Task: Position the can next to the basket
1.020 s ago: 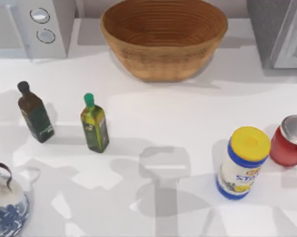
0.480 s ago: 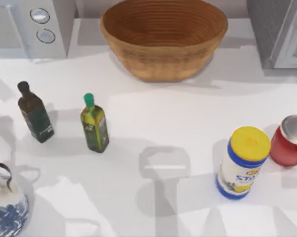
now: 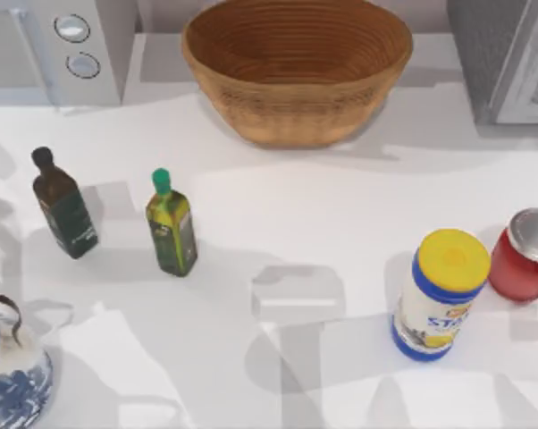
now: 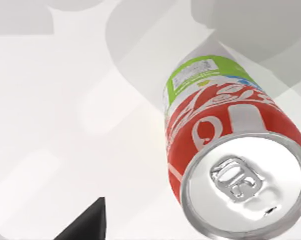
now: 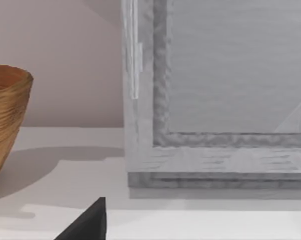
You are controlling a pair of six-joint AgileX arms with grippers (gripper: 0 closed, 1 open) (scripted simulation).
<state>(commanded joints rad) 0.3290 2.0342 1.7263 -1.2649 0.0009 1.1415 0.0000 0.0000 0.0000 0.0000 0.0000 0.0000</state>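
The can [image 4: 215, 115] stands upright on the white table in the left wrist view, close under the camera. Its silver top with the pull tab faces up, above a red body with white lettering and a green base. A dark edge of my left gripper [image 4: 85, 225] sits at the frame's border, apart from the can. The wicker basket [image 3: 296, 76] rests at the back middle of the table in the top view. Its tan wall [image 5: 8, 115] also appears in the right wrist view, where a dark edge of my right gripper [image 5: 85, 222] shows.
A dark bottle [image 3: 63, 204] and a green-capped oil bottle [image 3: 172, 223] stand at the left. A blue-white teapot [image 3: 10, 375] sits at the front left. A yellow-lidded canister [image 3: 439, 295] and a red jar [image 3: 526, 255] stand at the right. Grey appliances [image 3: 506, 58] flank the basket.
The arm shadows on the table's left and front have shifted. No bottle, jar, canister or basket has moved.
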